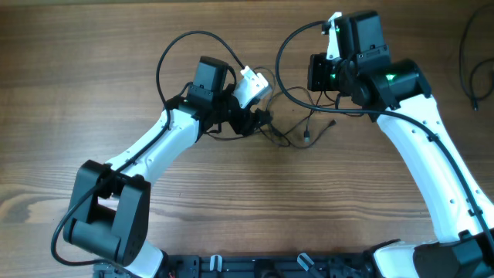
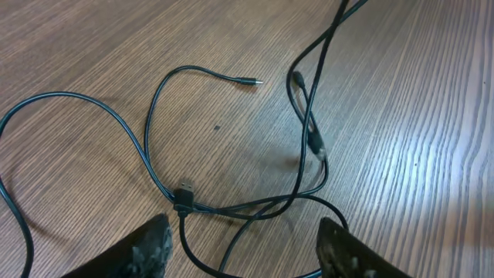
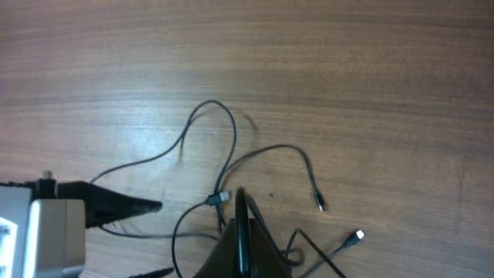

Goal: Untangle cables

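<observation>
**Cables loose on table; L open, R shut**

Wood table (image 1: 116, 46): L gripper (image 2: 245, 253) near centre, fingers wide apart, nothing pinched. R gripper (image 3: 241, 205) at 1 o'clock, closed; can't tell if it nips a wire. Cables (image 2: 312, 139) lie tangled at 3 o'clock of L gripper, strands running btwn its fingers. USB plug (image 2: 184, 194) just beside L finger.

Both arms reach inward, left fingers (image 2: 154, 247) spread, right fingers (image 3: 245, 235) pressed together.
</observation>
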Motion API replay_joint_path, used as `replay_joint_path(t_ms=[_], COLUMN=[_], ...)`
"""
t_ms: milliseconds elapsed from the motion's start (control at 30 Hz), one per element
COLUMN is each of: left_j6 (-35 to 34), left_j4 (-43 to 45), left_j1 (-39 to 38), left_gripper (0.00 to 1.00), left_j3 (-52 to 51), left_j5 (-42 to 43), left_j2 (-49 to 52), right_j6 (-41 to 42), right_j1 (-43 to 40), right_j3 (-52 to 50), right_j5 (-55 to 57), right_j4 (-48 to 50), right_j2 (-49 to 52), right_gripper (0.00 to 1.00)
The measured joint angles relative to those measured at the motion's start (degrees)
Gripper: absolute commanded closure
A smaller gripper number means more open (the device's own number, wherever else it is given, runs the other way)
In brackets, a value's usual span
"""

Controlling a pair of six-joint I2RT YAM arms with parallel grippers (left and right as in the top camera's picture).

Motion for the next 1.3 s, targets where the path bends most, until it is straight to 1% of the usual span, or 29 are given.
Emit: replay_joint_path(t_ms=[233,433,467,500,533,567,667,767,833,900,1000,1100,1167,1300], left_j6=[-1.55,-3.08,-3.28,-3.54,-3.65,-3.91,-5.25,-7.98,-9.75,-11.3,-12.87,-13.6,-13.86,-14.25], left_j4=[-0.39,-0.37,-0.42,-0.46,-0.81,-1.4,-2.16,-2.12,-2.14,-2.25,-3.1,-4.66,-5.44,-5.66], left_j1=[0.0,0.02,0.04,0.07,0.11,0.11,0.76,2.32,3.61,5.33,7.76,9.11,9.4,9.38], left_gripper=[0.45,0.46,0.46,0.46,0.47,0.46,0.42,0.37,0.36,0.36,0.36,0.36,0.36,0.36], left_j3=[0.0,0.0,0.0,0.0,0.0,0.0,-0.02,0.0,0.0,0.0,0.02,0.02,0.02,0.02], left_j5=[-0.02,0.0,0.0,0.0,0.0,0.0,-0.81,-4.33,-7.26,-9.64,-11.37,-11.89,-12.17,-12.26], left_j2=[5.31,5.51,5.51,5.51,5.51,5.46,3.34,-2.51,-6.51,-10.43,-13.38,-13.64,-13.64,-13.64], right_j6=[1.51,2.34,2.34,2.34,2.21,2.67,2.32,-0.63,-3.69,-6.88,-10.45,-13.81,-16.0,-19.69], right_j1=[0.0,0.0,0.0,0.0,0.0,0.0,0.0,-0.02,0.0,0.0,0.0,0.04,0.26,1.25], right_j3=[0.0,0.0,-0.09,-0.31,-0.68,-1.27,-2.67,-3.26,-3.28,-3.28,-3.28,-3.54,-4.57,-8.0], right_j5=[1.25,6.51,6.75,6.95,7.17,7.39,7.63,5.53,2.03,-3.21,-8.72,-11.13,-12.0,-13.94], right_j4=[0.96,-0.81,-0.79,-0.79,-0.81,-0.74,-0.9,-1.2,-1.49,-3.34,-7.52,-10.97,-11.56,-11.63], right_j2=[0.0,0.0,0.0,0.0,0.0,0.09,1.25,3.52,4.35,4.72,5.64,7.21,7.54,7.61], right_gripper=[0.96,0.95,0.84,0.76,0.62,0.57,0.44,0.38,0.3,0.26,0.25,0.22,0.19,0.18])
